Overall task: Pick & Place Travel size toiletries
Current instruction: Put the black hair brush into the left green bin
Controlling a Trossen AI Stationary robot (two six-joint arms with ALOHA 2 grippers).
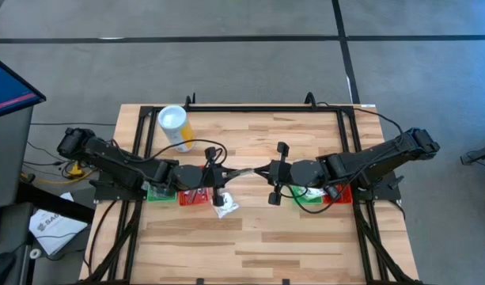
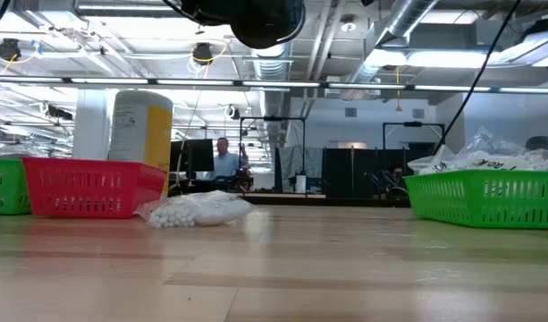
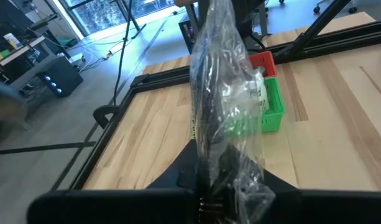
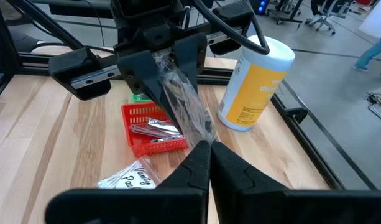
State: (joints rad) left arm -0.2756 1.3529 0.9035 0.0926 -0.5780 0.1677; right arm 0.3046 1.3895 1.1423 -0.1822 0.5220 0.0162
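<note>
While both arms met over mid-table, status: clear bag (image 1: 246, 170) hung in the air between the two grippers.
Left red tray (image 1: 196, 197): sat under the left arm and held a few silvery tubes (image 4: 154, 129).
Left green tray (image 1: 157, 192): touched the red one on its left side; contents could not be told.
Right green tray (image 2: 488, 199): heaped with white packets (image 2: 488, 157) standing above its rim.
Right red tray (image 1: 340, 195): sat just right of the green one, mostly hidden under the right arm; contents could not be told.
White sachet (image 1: 225, 207): loose on the wood, just to the right of the left red tray, in no tray.
Yellow cylinder (image 1: 175, 127): upright with a white top, on the far left of the table, apart from the trays.
Left arm: reached in from the left edge, across its two trays, wrist pointing right.
Left gripper (image 1: 224, 176): fingers clamped on one end of the clear bag.
Right arm: reached in from the right edge, across its trays, wrist pointing left.
Right gripper (image 1: 267, 169): fingertips pressed together, pinching the other end of the same bag.
Clear bag contents: could not be told.
Background: a person (image 2: 224, 161) stood far off in the room.
</note>
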